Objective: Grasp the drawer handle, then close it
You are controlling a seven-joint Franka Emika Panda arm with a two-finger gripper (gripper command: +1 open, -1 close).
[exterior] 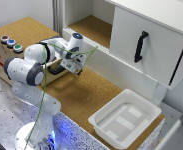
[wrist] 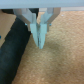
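**Desk:** What sits closest to the lens?

**Arm:** My claw (wrist: 40,44). In the wrist view its two pale fingers (wrist: 34,27) are drawn in until the tips meet, with nothing between them. They hang above cork, with a thick black rounded shape (wrist: 12,55) just beside them. That shape is the handle.

**Desk:** And the wider scene, biggest first?

**Arm:** The white cabinet (exterior: 146,30) fills the exterior view's right, its large front carrying a long black handle (exterior: 141,46). The cork tabletop (exterior: 86,95) runs below it. My own white arm (exterior: 26,72) rises from its base at the exterior view's left, a green cable (exterior: 41,100) trailing down it. A white plastic tray (exterior: 98,121) rests on the cork, well apart from my claw (exterior: 76,69).

**Desk:** Where is the thing you were sent for?

**Arm:** At the brown box (exterior: 1,57) behind my arm. The drawer (exterior: 53,64) stands out from the box's side, largely hidden by my forearm. The drawer handle (exterior: 56,70) shows as a short black bar on the tan front, near my claw. Whether they touch is not visible. Three coloured buttons (exterior: 11,43) sit on the box's top.
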